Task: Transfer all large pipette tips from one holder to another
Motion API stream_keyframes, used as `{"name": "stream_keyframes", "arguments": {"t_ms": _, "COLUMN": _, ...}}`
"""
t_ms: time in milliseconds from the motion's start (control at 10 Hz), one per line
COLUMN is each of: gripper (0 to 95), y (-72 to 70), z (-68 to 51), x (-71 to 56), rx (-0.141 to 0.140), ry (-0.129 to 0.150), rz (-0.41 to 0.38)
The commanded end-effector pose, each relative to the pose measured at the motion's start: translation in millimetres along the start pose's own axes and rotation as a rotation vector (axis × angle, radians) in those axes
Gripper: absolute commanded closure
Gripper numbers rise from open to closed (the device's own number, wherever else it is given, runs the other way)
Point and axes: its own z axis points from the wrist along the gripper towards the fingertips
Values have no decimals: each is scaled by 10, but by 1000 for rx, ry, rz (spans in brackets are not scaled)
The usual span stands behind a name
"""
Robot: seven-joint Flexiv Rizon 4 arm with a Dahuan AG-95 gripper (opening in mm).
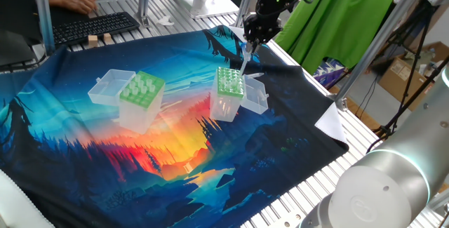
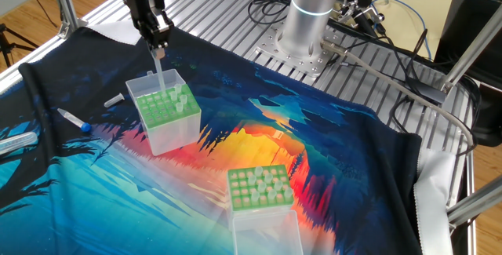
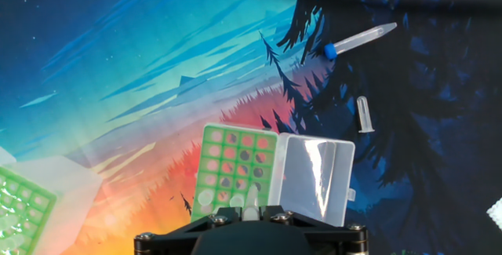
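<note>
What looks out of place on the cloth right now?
Three loose things lie on their sides, apart from both boxes: a blue-capped tube, a small clear tube and a larger whitish tube-like thing. They sit on the dark cloth, not in any rack.

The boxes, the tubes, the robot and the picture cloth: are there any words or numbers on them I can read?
None can be read anywhere.
The two green-topped boxes: no labels show.
The blue-capped tube and the small clear tube: no print visible.
The picture cloth: only trees, sky and sunset colours.
The keyboard: keys too small and blurred to read.
The robot arm: no name or number shows.
</note>
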Motion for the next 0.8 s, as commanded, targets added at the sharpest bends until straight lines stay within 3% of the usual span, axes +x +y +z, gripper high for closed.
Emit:
{"name": "stream_keyframes", "arguments": {"t_ms": 100, "gripper": 950, "y": 10, "z": 68, "x": 2, "rx": 0, "ry": -11, "rz": -2}}
{"name": "stream_keyframes", "arguments": {"t_ms": 500, "gripper": 950, "y": 25, "z": 203, "x": -5, "rx": 7, "ry": -9, "rz": 23}}
{"name": "stream_keyframes", "arguments": {"t_ms": 600, "gripper": 760, "y": 26, "z": 215, "x": -5, "rx": 8, "ry": -9, "rz": 25}}
{"name": "stream_keyframes", "arguments": {"t_ms": 800, "gripper": 760, "y": 28, "z": 239, "x": -7, "rx": 9, "ry": -10, "rz": 28}}
